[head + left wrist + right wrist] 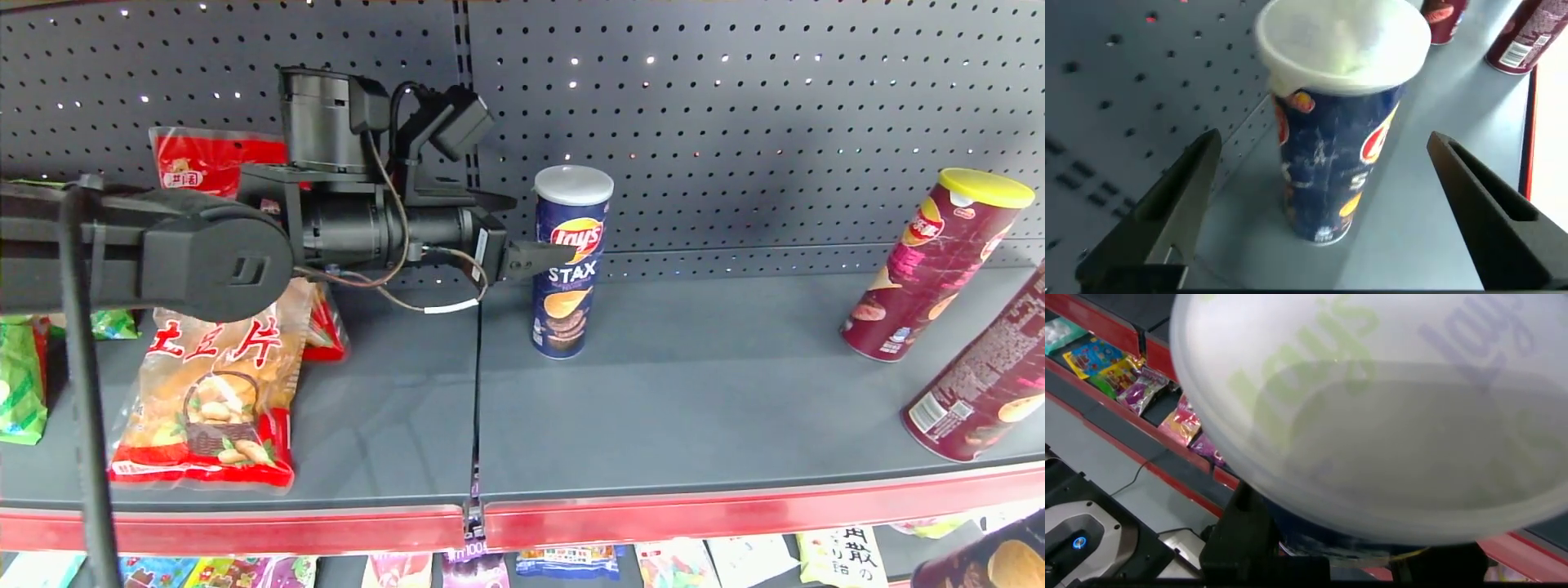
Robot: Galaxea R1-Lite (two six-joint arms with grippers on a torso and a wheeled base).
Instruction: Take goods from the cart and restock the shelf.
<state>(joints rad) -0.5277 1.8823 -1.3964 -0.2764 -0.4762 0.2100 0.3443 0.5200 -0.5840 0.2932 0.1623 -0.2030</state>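
Nearest lens: held can (1372, 416), its pale lid right up against the right wrist camera, blue body just below.
Right claw: the right claw (1339, 555) looks clamped on that can's body. The lid crowds the view, so log the grip as probable, not confirmed. It hangs low, out in front of the lower shelves.
Task item: the blue can (571, 261) stands upright on the shelf (694, 392), near the pegboard (735, 122) at the back. It is well apart from the maroon cans (939, 261) on the robot's right and from the snack bags (212, 384) on its left.
Left claw: the left claw (1323, 145) is spread wide and holds nothing. Its jaws stand one on each side of the blue can, with a gap on both sides.
Key relation: the blue can lies between the left claw's open jaws. The can's long axis is vertical and crosses the claw's level reach at right angles.
Nearer arm: left, clearly.
Step (judgement): the blue can reads as placed; the held can is not yet shelved, so the restock is partway.
Next move (judgement): draw the left claw back straight along its own line. Any sideways drift puts a jaw on the can at mid-height, and a tall, narrow can should tip easily.
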